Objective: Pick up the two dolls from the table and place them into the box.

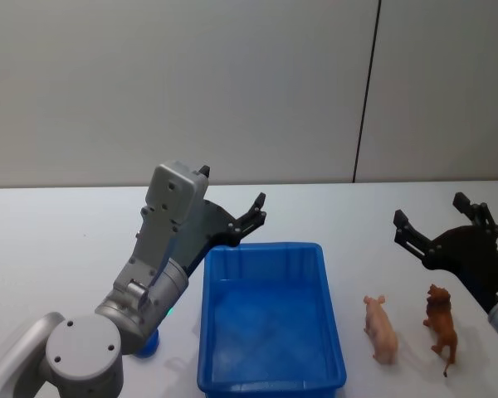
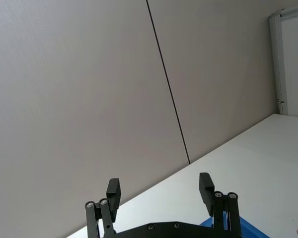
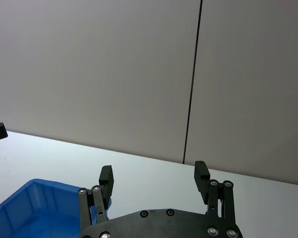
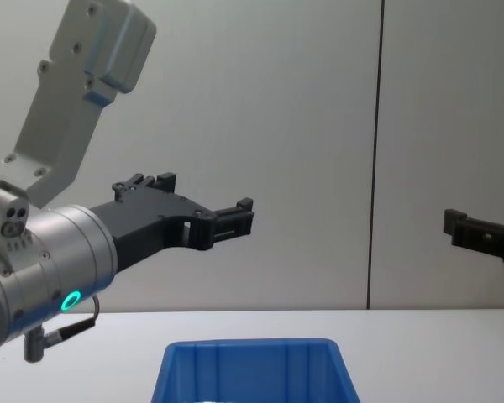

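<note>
The blue box (image 1: 217,332) sits low in the middle of the white table (image 1: 58,240), with nothing in it. To its right stand the two dolls, a pink pig (image 1: 382,328) and a brown lion (image 1: 441,325). My left gripper (image 1: 232,186) hangs open above the box's far left corner, holding nothing; its wrist view shows it (image 2: 159,181) spread wide. My right gripper (image 1: 430,209) is open too, raised just behind the dolls, and its wrist view (image 3: 154,168) looks over the box (image 3: 25,208). From the chest both grippers (image 4: 206,195) (image 4: 458,225) float well above the box (image 4: 252,369).
A grey wall with a dark vertical seam (image 1: 365,91) rises behind the table. My left arm's elbow (image 1: 83,356) fills the lower left. A small round blue object sits left of the box, and bare tabletop stretches beyond the box.
</note>
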Available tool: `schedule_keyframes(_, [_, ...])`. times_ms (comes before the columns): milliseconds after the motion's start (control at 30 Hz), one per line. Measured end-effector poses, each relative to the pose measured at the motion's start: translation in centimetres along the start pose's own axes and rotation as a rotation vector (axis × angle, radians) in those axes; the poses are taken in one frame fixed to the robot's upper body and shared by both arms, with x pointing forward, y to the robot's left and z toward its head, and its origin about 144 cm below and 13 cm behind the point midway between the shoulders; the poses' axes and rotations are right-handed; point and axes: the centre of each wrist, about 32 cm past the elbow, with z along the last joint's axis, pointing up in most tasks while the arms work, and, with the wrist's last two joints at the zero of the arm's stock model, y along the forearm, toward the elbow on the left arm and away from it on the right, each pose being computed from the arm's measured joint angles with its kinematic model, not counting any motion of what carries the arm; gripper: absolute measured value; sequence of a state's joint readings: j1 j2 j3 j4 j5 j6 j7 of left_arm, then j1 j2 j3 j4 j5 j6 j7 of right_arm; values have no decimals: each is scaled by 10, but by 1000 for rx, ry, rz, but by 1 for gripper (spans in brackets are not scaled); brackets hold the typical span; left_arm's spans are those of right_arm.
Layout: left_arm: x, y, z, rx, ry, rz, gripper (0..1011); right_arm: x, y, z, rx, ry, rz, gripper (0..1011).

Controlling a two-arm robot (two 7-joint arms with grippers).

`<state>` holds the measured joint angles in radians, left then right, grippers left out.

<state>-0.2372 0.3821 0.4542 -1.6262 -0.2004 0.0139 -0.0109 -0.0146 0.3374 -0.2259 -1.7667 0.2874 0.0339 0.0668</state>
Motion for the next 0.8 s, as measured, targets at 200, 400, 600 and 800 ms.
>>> schedule_keyframes(200, [0, 0, 0, 0, 0, 0, 1000, 0, 0, 0, 0, 0, 0, 1002])
schedule_keyframes(400, [0, 0, 0, 0, 0, 0, 1000, 0, 0, 0, 0, 0, 0, 1002])
schedule_keyframes(600, [0, 0, 0, 0, 0, 0, 1000, 0, 0, 0, 0, 0, 0, 1002])
schedule_keyframes(800, [0, 0, 0, 0, 0, 0, 1000, 0, 0, 0, 0, 0, 0, 1003])
